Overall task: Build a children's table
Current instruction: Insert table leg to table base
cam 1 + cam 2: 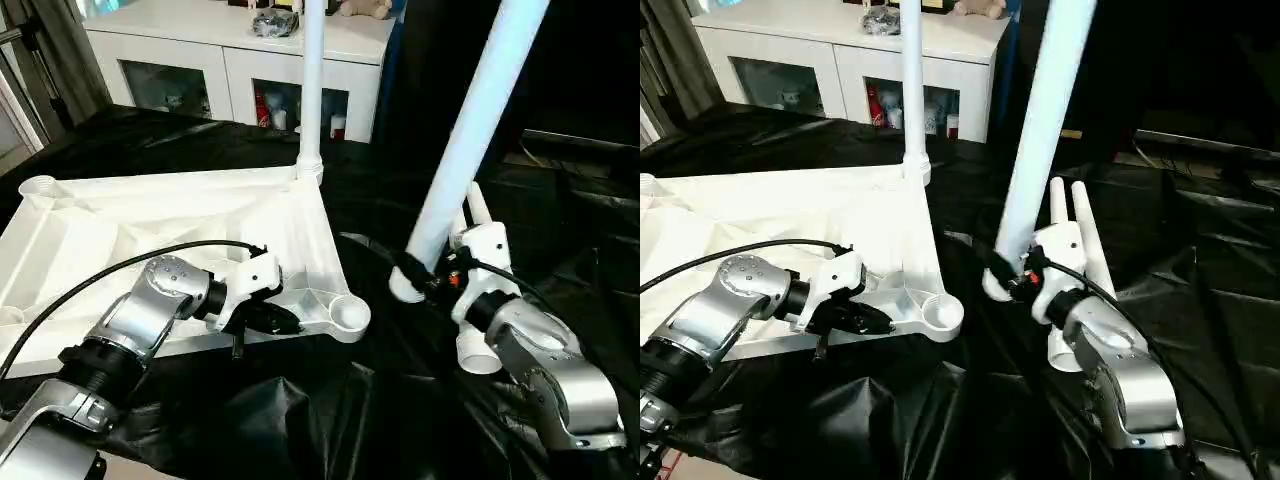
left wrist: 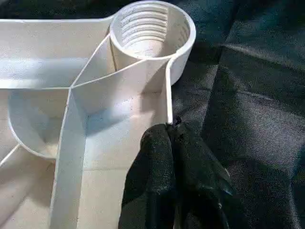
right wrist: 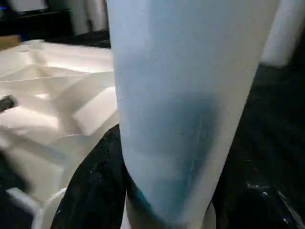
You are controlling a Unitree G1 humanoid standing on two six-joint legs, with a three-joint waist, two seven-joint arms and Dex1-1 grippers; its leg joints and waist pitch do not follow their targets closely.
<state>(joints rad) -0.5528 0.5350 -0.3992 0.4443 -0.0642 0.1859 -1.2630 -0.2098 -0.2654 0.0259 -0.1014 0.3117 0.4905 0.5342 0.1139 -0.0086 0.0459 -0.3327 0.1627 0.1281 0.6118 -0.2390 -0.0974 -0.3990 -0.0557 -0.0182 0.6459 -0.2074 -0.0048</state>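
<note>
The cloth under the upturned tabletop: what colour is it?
Black cloth, clearest in the left eye view.

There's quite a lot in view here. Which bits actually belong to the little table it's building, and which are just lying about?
Part of the job:
- white tabletop, lying underside up
- leg standing in the far corner
- leg held by the right gripper
- two spare legs behind that gripper
- empty near corner socket
- left gripper, shut on the tabletop's rim

Just lying about:
- white cabinet
- black cloth
</note>
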